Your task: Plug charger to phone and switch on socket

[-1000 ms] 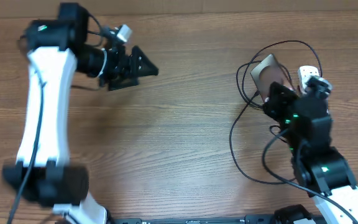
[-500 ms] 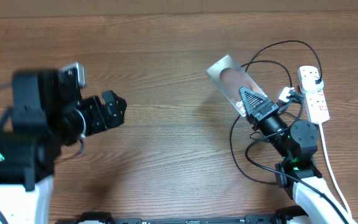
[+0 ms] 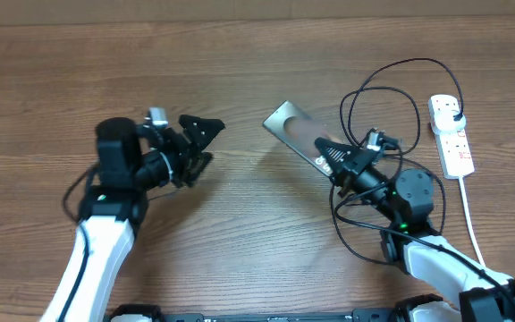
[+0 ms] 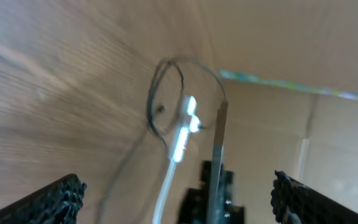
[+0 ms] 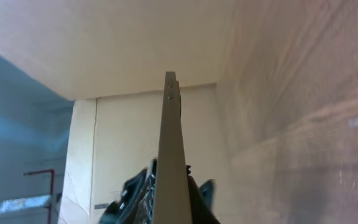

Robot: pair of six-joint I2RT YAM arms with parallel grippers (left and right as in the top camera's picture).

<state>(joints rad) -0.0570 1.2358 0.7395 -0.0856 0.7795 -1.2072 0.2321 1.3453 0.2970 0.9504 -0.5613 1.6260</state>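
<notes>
Noted phone just off centre toward 1 o'clock, apparently raised clear of table, long axis running 10 to 4 o'clock. Found right claw clamped on its 4 o'clock end; wrist view confirms slab edge-on between the fingers. Found left claw at 9 o'clock of phone, fingers spread wide, nothing between them, nose pointing toward 3 o'clock.

Logged socket at 3 o'clock edge of table, well apart from phone. Traced charger in loose loops between phone and socket, some strands passing beneath the right arm. Could not locate tip in any view. Could not read switch position.

Judged stage: phone presented, charger not yet picked up, switch not yet touched.

Risks, as judgement:
- Pinched at one end only, so may pivot or slip under any push from the tip.
- Looped beneath right arm, so may snag and drag socket or yank the tip away on any arm move.
- Thin and hard to see, so may be missed or pinched crooked by left claw.
- Misaligned with port, may skid off phone's edge rather than seat.
</notes>
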